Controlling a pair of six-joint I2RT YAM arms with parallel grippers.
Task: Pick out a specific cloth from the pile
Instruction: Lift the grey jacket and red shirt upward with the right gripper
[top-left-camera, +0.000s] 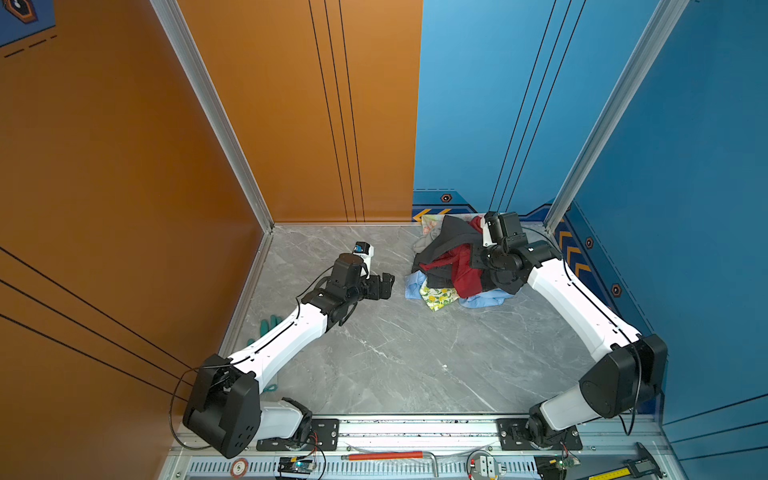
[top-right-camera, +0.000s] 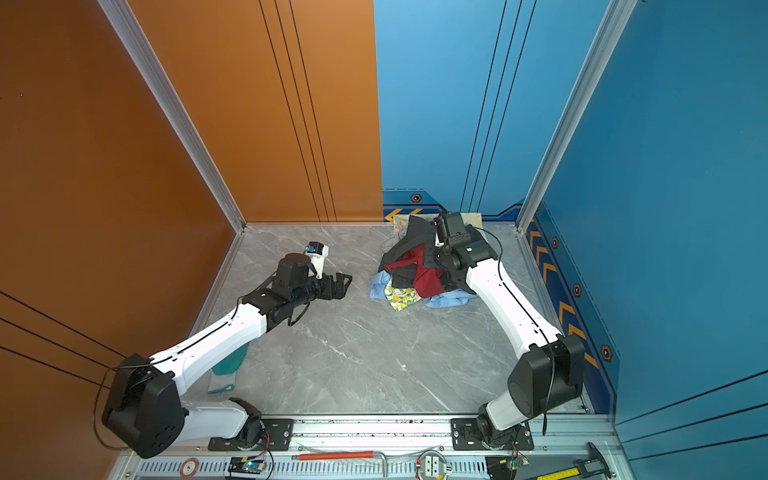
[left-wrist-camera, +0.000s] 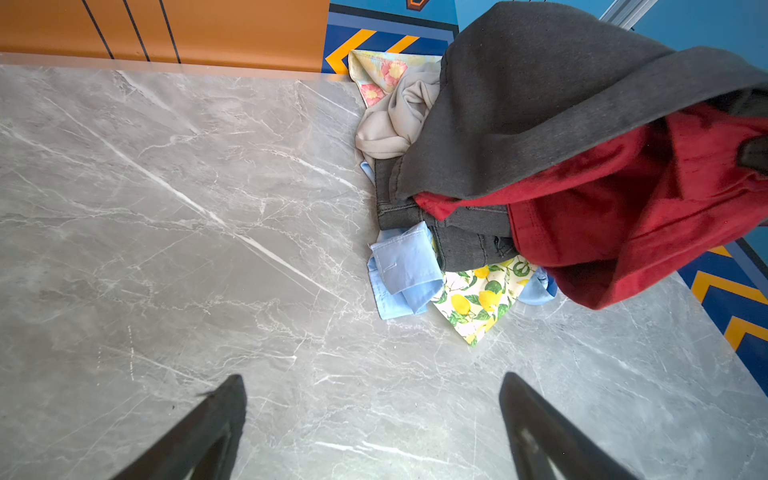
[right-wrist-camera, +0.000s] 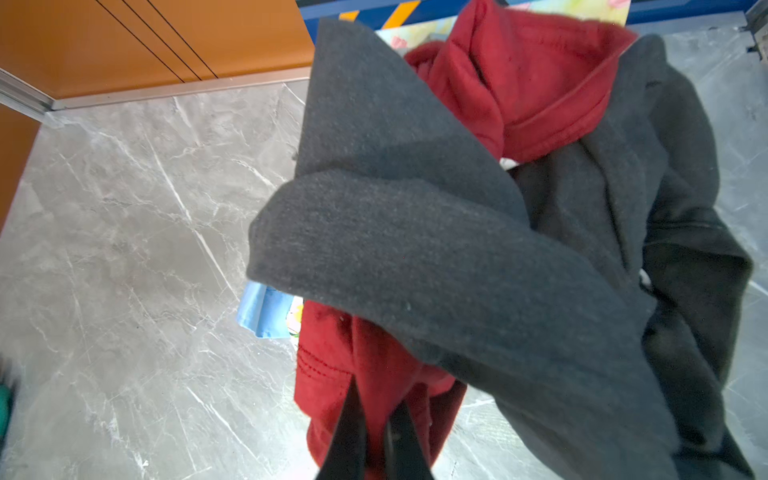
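The deep-red cloth (right-wrist-camera: 365, 374) is pinched by the right gripper (right-wrist-camera: 374, 419) at the bench's far right corner, draped by a dark grey garment (right-wrist-camera: 415, 232); the left gripper (left-wrist-camera: 374, 428) is held agape, nearby.

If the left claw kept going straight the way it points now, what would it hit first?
Probably the light blue garment at the near edge of the pile. The open left claw has only bare table before that, though depth is uncertain.

My left gripper (left-wrist-camera: 374, 419) hangs with its jaws spread wide, the arm reaching forward and inward. My right gripper (right-wrist-camera: 376, 419) is clamped tight, its wrist bent down, the arm stretched toward the back right corner.
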